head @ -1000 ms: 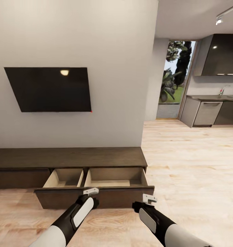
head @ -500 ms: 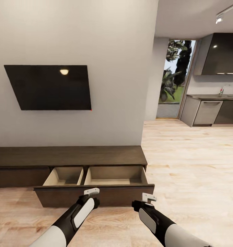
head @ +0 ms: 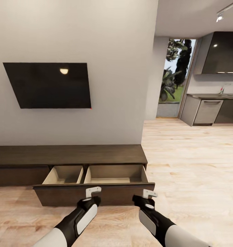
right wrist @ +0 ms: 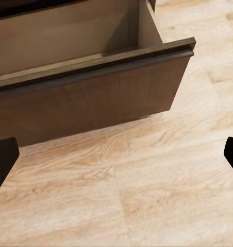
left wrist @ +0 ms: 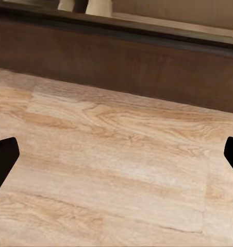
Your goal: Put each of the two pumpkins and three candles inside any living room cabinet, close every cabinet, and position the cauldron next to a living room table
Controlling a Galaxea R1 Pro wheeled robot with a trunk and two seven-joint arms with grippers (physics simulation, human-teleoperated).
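Note:
The cabinet (head: 68, 154) is a long, low dark brown console against the wall. Its wide drawer (head: 61, 196) is pulled out, and both pale beige compartments look bare inside. My left gripper (head: 93, 190) hovers open just in front of the drawer front, above the wooden floor. My right gripper (head: 149, 195) is open too, near the drawer's right end. The left wrist view has the left gripper (left wrist: 116, 159) spread wide facing the dark drawer front (left wrist: 127, 67). The right gripper (right wrist: 116, 159) looks at the drawer's right corner (right wrist: 163, 77). Pumpkins, candles, cauldron and table are out of view.
A black TV (head: 49, 85) hangs on the wall above the cabinet. Light wooden floor (head: 191, 164) runs off to the right toward grey kitchen units (head: 207, 111) and a glass door (head: 174, 75).
The whole picture has shifted a little, so the camera moved. Both grippers have edged slightly closer to the drawer front. The drawer stays pulled out.

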